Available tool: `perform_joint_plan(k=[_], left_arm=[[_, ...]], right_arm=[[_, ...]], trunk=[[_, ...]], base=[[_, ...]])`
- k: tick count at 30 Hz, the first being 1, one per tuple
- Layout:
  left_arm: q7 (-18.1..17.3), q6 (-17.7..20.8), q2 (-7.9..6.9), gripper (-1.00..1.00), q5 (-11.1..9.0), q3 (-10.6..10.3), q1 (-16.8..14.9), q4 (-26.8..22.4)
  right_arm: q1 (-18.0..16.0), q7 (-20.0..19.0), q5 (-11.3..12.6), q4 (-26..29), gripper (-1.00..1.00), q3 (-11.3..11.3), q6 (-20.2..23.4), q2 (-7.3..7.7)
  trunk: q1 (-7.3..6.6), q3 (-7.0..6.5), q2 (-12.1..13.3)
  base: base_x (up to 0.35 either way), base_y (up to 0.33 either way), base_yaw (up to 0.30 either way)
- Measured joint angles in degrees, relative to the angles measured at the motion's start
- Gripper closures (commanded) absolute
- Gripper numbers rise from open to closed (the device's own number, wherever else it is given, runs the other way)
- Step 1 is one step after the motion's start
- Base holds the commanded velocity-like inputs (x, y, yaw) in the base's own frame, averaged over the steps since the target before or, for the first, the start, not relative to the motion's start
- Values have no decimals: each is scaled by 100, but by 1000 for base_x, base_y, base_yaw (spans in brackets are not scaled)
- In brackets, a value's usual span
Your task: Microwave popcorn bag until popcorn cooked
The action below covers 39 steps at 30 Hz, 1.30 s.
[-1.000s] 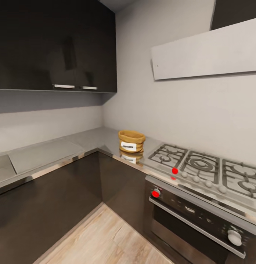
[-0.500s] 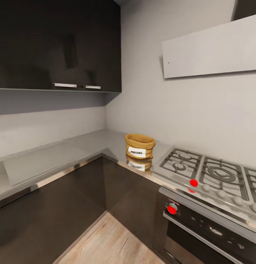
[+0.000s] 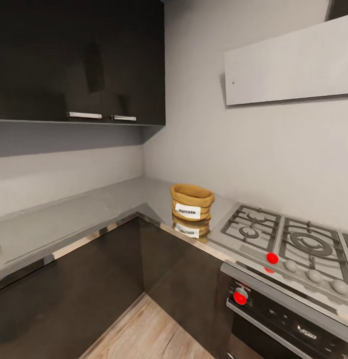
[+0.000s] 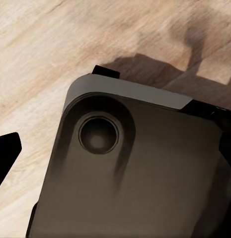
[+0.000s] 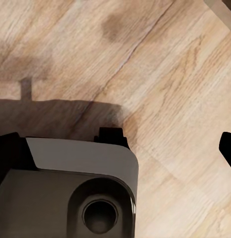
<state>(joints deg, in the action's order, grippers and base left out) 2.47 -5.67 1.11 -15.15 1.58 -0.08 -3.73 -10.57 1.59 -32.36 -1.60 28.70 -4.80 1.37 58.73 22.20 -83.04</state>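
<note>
Grey plaster walls meet in a far corner of the kitchen, above a long grey reflective L-shaped countertop (image 3: 69, 219) whose two runs join at that corner over dark glossy base cabinets (image 3: 84, 284). One small tan-brown burlap popcorn bag (image 3: 191, 201) with a rolled-down rim stands upright on the right-hand run near the corner, resting on the steel surface with its reflection directly below it; its single white rectangular label, lettered in dark print, faces the camera. Just beside the bag, to its right, sits one steel gas hob (image 3: 288, 244); three grated burner sections are in view, the rightmost cut by the picture edge. Along the hob's front edge runs one red knob (image 3: 272, 258) followed by three pale knobs, the last near the picture edge. Below the hob is one black-and-steel built-in oven (image 3: 288, 319) with one red knob (image 3: 239, 297) at its upper left. One white flat hood panel (image 3: 288, 62) hangs on the right wall above the hob. Dark glossy wall cabinets (image 3: 79, 60) hang on the left wall, carrying two short silver handles. Light wood plank flooring (image 3: 144, 334) fills the near corner. Both wrist views look down at that same wood floor past a rounded dark-grey robot body panel with a circular recess (image 4: 100, 136) (image 5: 100, 213). Two black tips show in each picture, one at the left edge and one at the right, so the left and right jaws both stand wide open.
</note>
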Motion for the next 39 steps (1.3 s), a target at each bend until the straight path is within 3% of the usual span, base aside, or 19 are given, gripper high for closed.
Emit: perform_joint_plan(k=[6,39], left_arm=[[20,3,-7,-100,-20,20,0,-2],[-68,68,-17,-100,17,-19,0,7]], right_arm=[[0,0,0,0,-100,0,-1,0],[0,-55,19,1,-100,0,53,-5]], trunk=[[0,0,0],[-724,-592,1323]], base=[[0,0,0],[0,0,0]])
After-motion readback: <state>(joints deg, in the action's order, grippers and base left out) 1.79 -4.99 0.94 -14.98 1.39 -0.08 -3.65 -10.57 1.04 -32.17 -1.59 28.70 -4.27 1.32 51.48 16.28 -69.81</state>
